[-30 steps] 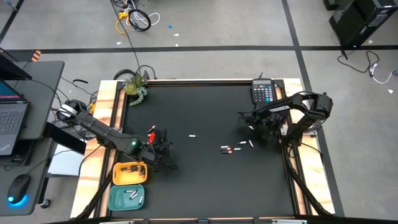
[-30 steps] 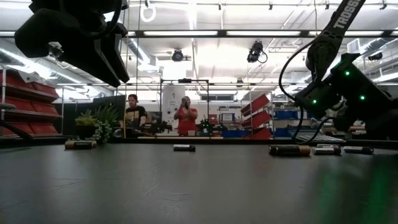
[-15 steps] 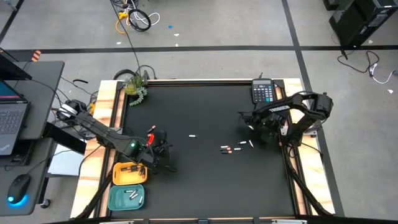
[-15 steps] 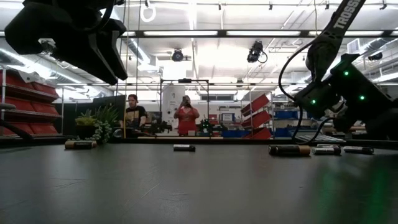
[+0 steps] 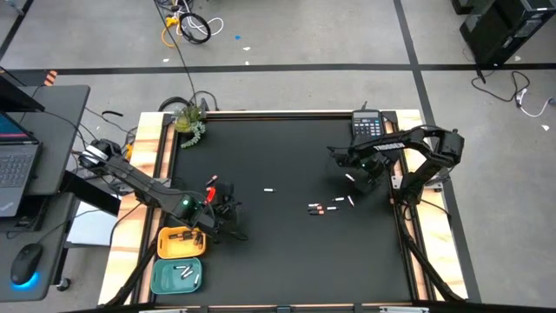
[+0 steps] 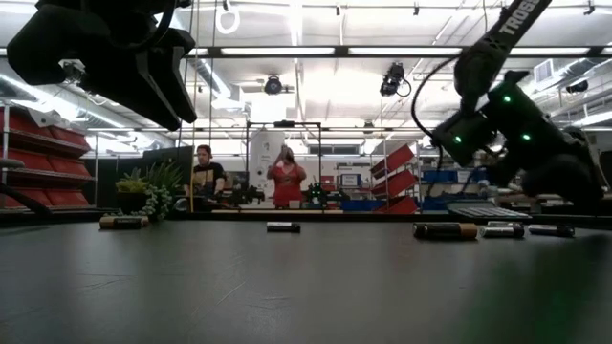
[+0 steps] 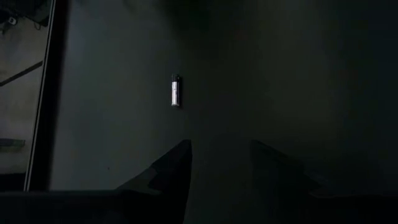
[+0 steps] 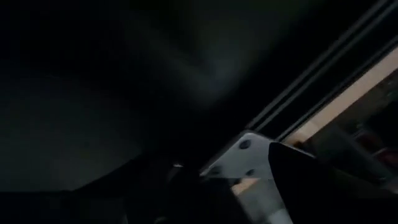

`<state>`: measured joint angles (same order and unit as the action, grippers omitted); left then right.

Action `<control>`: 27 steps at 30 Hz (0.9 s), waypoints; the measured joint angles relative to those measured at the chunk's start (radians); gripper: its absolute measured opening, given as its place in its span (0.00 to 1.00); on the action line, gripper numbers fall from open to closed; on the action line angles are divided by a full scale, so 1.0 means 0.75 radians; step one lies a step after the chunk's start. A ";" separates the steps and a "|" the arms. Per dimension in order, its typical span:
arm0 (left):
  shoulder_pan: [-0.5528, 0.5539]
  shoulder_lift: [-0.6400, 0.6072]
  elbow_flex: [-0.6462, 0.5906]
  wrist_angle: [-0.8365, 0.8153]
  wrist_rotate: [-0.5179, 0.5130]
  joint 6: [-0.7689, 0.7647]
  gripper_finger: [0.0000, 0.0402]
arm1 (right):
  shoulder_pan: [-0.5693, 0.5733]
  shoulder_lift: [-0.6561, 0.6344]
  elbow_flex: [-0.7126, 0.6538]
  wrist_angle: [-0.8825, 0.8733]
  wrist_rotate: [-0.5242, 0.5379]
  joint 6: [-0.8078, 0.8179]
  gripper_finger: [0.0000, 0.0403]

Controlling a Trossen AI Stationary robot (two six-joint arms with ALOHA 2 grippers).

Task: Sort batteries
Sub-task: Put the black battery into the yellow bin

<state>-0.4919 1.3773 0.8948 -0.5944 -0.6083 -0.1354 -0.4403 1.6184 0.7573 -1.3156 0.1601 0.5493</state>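
right claw (image 5: 352,165) lifted off batteries (image 5: 334,205), released, empty | left claw (image 5: 228,213) unchanged, released | next pick pending

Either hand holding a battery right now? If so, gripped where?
No. Left hand is open and empty above the mat; right hand shows nothing between its fingers.

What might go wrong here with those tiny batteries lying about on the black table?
The loose batteries lie close together, so the open right gripper hovering near them may nudge one while reaching for another, and being round they could roll. The left gripper, open and empty, hangs close beside the yellow tray; a careless swing might bump it and mix its contents with the teal tray next to it.
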 joint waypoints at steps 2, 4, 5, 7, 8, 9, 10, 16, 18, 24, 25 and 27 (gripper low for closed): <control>0.001 0.000 0.000 0.000 0.000 0.004 0.43 | 0.018 0.000 0.036 -0.005 -0.057 0.039 0.72; 0.001 0.000 0.000 0.001 0.000 0.004 0.43 | 0.052 0.000 0.056 -0.004 -0.148 0.040 0.72; 0.001 0.000 0.000 0.000 0.000 0.003 0.43 | 0.072 0.000 0.059 0.005 -0.201 0.020 0.72; 0.001 0.000 0.000 0.001 0.000 0.002 0.43 | 0.127 0.000 0.054 0.036 -0.282 -0.037 0.72; 0.001 0.000 0.001 0.000 0.000 0.002 0.43 | 0.159 0.000 0.046 0.058 -0.317 -0.069 0.72; 0.001 0.000 0.001 0.000 0.000 0.001 0.43 | 0.193 0.000 0.034 0.072 -0.347 -0.110 0.72; 0.001 0.000 0.001 0.000 0.000 -0.002 0.43 | 0.227 0.000 0.016 0.085 -0.370 -0.152 0.72; 0.001 0.000 0.001 0.002 0.000 0.001 0.43 | 0.378 0.000 -0.090 0.114 -0.415 -0.290 0.72; 0.001 0.000 0.001 0.013 0.000 0.007 0.43 | 0.394 0.000 -0.097 0.138 -0.416 -0.279 0.72; 0.001 0.000 0.001 0.032 0.000 0.025 0.43 | 0.384 0.000 -0.124 0.154 -0.420 -0.291 0.72; 0.001 0.000 0.001 0.032 0.000 0.024 0.43 | 0.378 0.000 -0.125 0.154 -0.429 -0.310 0.71; 0.001 0.000 0.001 0.031 -0.001 0.018 0.43 | 0.366 0.000 -0.125 0.143 -0.464 -0.373 0.71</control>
<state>-0.4912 1.3773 0.8951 -0.5709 -0.6086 -0.1221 -0.1661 1.6184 0.6636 -1.2081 -0.1882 0.2694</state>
